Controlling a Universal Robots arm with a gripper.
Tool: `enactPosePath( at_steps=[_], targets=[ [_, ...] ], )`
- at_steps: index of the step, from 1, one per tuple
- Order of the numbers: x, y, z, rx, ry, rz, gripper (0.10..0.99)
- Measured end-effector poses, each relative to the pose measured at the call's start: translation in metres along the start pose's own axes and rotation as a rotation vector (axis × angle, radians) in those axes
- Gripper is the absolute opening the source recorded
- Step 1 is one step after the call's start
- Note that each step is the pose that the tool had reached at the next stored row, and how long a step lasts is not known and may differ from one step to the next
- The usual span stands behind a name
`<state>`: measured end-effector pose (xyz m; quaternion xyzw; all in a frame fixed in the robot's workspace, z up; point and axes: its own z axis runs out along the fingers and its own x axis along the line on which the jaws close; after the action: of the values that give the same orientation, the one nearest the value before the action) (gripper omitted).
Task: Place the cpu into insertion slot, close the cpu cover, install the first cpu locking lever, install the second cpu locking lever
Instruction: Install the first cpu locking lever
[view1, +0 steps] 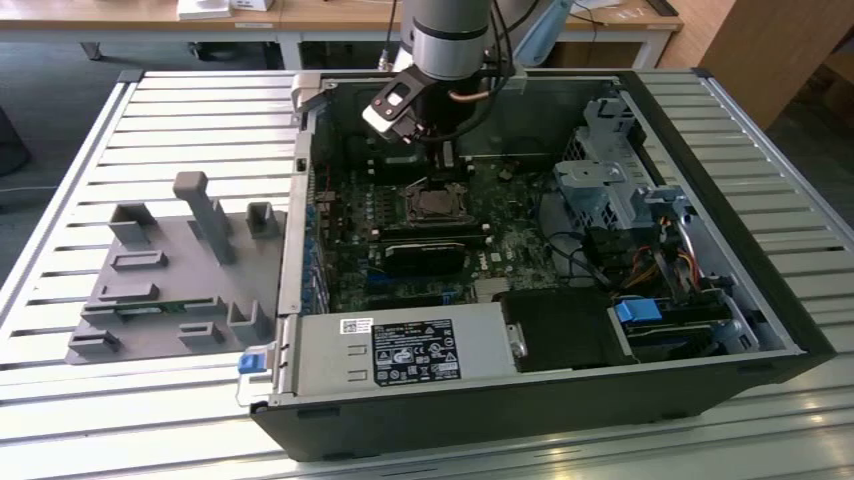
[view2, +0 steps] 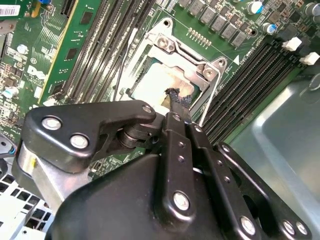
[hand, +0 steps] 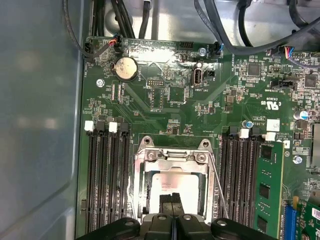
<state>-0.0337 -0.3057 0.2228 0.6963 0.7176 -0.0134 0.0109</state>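
Sitting flat in its socket, the cpu (hand: 189, 186) shows a pale, silvery-grey metal top through the square window of the cpu cover (hand: 172, 156), a thin stamped plate of bright steel with rounded corners that appears to lie down over the chip. So, as I judge it, the first two steps are done. The levers look less settled: one locking lever (hand: 219, 186), a slim bare wire rod, runs on a slant just beside the frame and seems to stand clear of it rather than hooked under (the other I cannot make out well enough to say). The gripper (hand: 172, 199) hangs directly over the chip with its two matte black fingers pressed together and nothing between them; in the second wrist view the tip looks frayed and sits at, or just above, the metal top, though contact is unclear. Around the socket spreads the glossy green motherboard (hand: 165, 105), with long black memory slots (hand: 107, 170) on both sides and a round shiny coin cell (hand: 125, 67) farther off, all inside the open dark computer case (view1: 747, 300).
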Motion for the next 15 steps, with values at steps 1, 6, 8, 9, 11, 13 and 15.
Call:
enactPosePath(
  at_steps=[1,6,8,9,11,13,15],
  targets=[
    [-0.0001,-0.0001,-0.0004,0.0,-0.0003,0.0,0.106],
    [-0.0001,-0.0001,-0.003,0.0,-0.0003,0.0,0.106],
    [-0.0002,-0.0001,-0.0042,0.0,-0.0005,0.0,0.106],
    [-0.0002,-0.0001,-0.005,0.0,-0.0007,0.0,0.106],
    [-0.0003,-0.0001,-0.0062,0.0,-0.001,0.0,0.106],
    [-0.0003,-0.0001,-0.0074,0.0,-0.0009,0.0,0.106],
    [-0.0003,-0.0001,-0.0088,0.0,-0.0009,0.0,0.106]
  ],
)
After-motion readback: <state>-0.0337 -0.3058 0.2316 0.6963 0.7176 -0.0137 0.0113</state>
